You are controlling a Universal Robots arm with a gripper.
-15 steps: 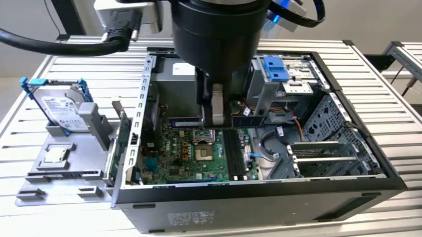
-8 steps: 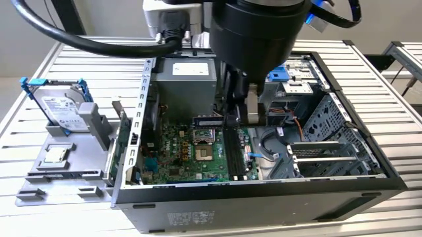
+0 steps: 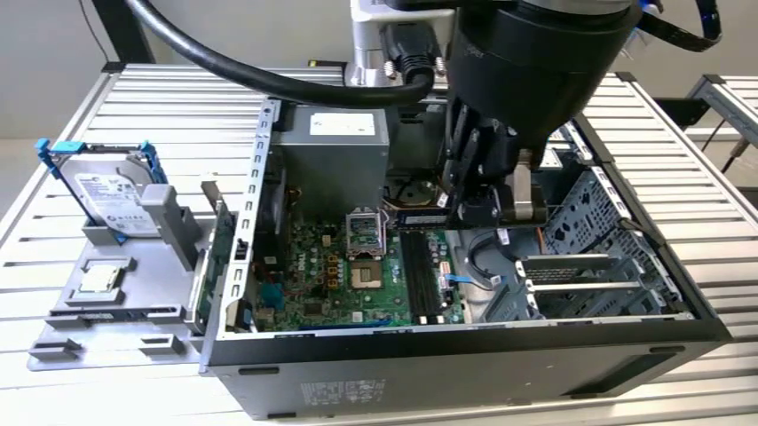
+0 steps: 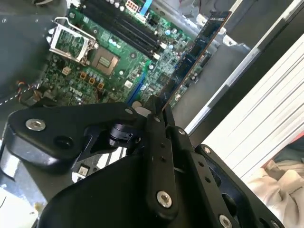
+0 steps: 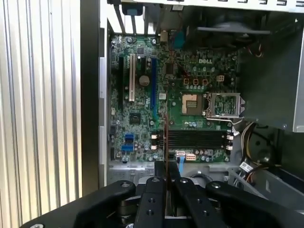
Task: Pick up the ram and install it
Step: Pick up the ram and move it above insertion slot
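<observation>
My gripper (image 3: 464, 213) hangs inside the open computer case (image 3: 474, 355), shut on the ram (image 3: 423, 217), a thin dark circuit-board stick. The ram juts out from between the black fingers (image 4: 156, 137) in the second wrist view, where it (image 4: 194, 52) slants over the green motherboard (image 4: 95, 71). It is a thin edge-on line (image 5: 166, 142) in the first wrist view, rising from my gripper (image 5: 166, 168). It is held above the motherboard, crosswise to the black slots (image 5: 192, 138), which lie beside the processor socket (image 5: 192, 102). The slots (image 3: 421, 271) lie below the stick in the exterior view.
At the exterior view's left, a grey holder (image 3: 119, 302) carries a silver hard drive in a blue bracket (image 3: 106, 191) and a small square silver chip (image 3: 103, 277). Inside the case are the grey power supply (image 3: 337, 151), metal drive cage (image 3: 592, 266) and loose cables (image 3: 474, 266).
</observation>
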